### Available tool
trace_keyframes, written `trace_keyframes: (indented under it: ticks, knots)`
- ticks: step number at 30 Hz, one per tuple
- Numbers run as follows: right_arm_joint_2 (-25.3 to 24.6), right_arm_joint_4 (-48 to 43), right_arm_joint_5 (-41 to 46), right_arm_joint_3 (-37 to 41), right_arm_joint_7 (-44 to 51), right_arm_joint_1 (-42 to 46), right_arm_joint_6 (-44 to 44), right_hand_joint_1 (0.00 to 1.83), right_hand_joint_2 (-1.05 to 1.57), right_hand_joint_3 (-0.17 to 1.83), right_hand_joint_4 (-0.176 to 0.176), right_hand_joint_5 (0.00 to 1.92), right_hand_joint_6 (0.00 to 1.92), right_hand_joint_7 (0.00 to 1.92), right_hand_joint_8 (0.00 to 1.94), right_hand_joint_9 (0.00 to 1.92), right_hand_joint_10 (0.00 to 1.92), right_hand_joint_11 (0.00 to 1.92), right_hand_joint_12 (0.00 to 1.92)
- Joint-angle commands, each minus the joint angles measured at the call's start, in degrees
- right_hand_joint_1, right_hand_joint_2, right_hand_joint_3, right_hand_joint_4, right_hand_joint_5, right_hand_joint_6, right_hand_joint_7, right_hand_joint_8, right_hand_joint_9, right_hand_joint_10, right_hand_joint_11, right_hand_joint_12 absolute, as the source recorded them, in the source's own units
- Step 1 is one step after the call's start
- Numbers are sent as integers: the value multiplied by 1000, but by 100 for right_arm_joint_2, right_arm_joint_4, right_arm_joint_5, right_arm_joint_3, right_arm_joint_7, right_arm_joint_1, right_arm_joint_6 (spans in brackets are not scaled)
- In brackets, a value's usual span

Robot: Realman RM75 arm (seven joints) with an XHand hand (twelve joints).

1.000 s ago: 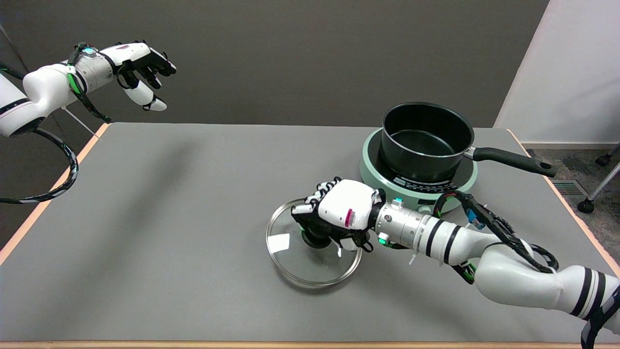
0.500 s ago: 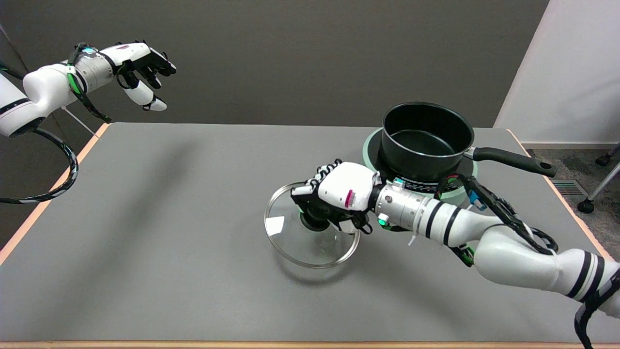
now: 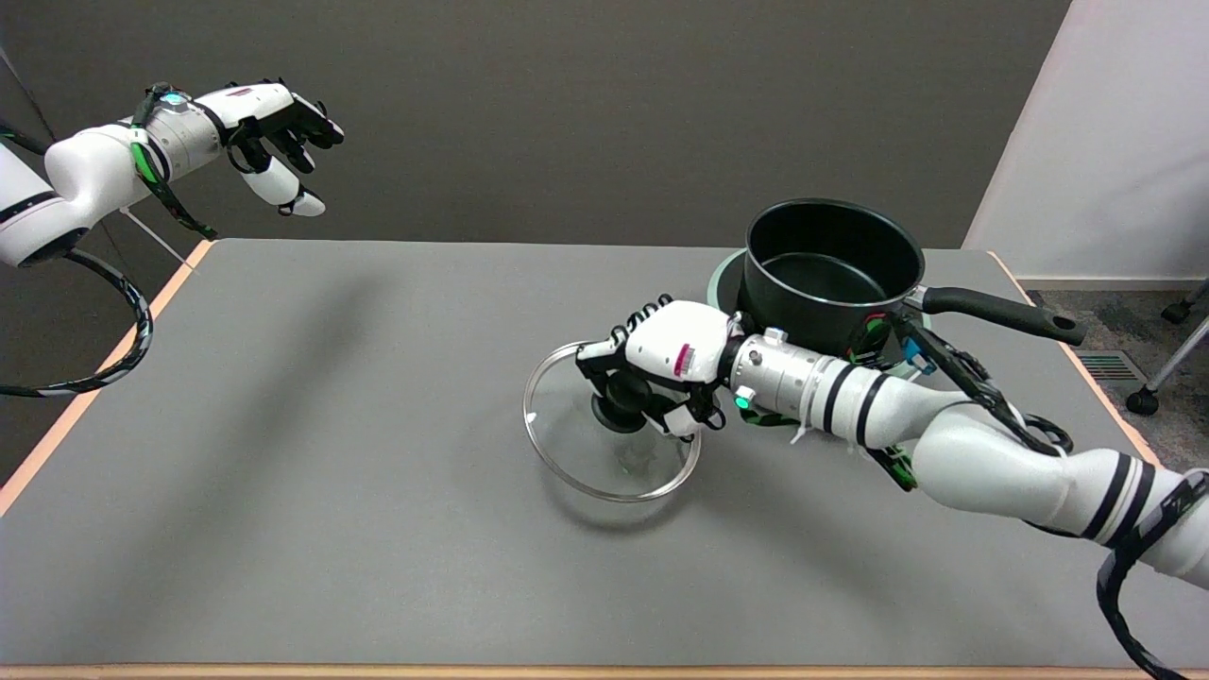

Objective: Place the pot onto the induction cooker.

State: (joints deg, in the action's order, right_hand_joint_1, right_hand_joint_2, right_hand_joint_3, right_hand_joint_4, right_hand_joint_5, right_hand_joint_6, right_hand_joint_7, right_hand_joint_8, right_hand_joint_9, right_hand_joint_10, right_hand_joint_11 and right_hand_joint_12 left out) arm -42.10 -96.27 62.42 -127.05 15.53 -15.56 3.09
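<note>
**Gripping the lid by its knob, pot on the cooker**

Gripping the black knob (image 3: 619, 412) of the glass lid (image 3: 586, 451), my right hand (image 3: 661, 364) has its fingers (image 3: 604, 357) curled down over the knob from above, with the thumb side closing in from the near side. The knob is pinched between them. The lid hangs tilted, its left rim higher than the right, and it casts a shadow on the grey table (image 3: 331, 472) beneath; I cannot tell whether its lowest edge touches the surface.

My right arm (image 3: 945, 444) reaches in from the lower right, crossing in front of the cooker.

The pot (image 3: 831, 269) stands upright on the pale green cooker (image 3: 723, 279) at the far right of the table, behind my wrist. Its black handle (image 3: 1001, 314) points right, out past the cooker's rim. The pot is open at the top and its interior looks dark.

The lid is near the pot, to its left and nearer the camera, and the two are apart.
</note>
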Motion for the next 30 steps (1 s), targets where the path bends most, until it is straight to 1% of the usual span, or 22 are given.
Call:
trace_keyframes:
  ticks: [1, 11, 21, 23, 30]
  knots:
    - [44, 316, 1080, -47, -272, -633, 391, 1320, 880, 862, 176, 483, 1745, 711, 1739, 680, 1908, 540, 1701]
    - [36, 448, 1024, -438, -224, -845, 505, 1322, 872, 870, 176, 484, 1749, 719, 1732, 691, 1913, 540, 1731]
    - [44, 286, 1002, -457, -200, -752, 524, 1330, 844, 898, 176, 493, 1741, 743, 1709, 715, 1915, 537, 1742]
    - [44, 310, 898, -489, -200, -734, 524, 1341, 797, 959, 176, 468, 1762, 779, 1690, 715, 1916, 534, 1742]
    - [44, 244, 530, -534, -200, -712, 580, 1343, 781, 982, 176, 488, 1755, 790, 1686, 729, 1915, 589, 1743]
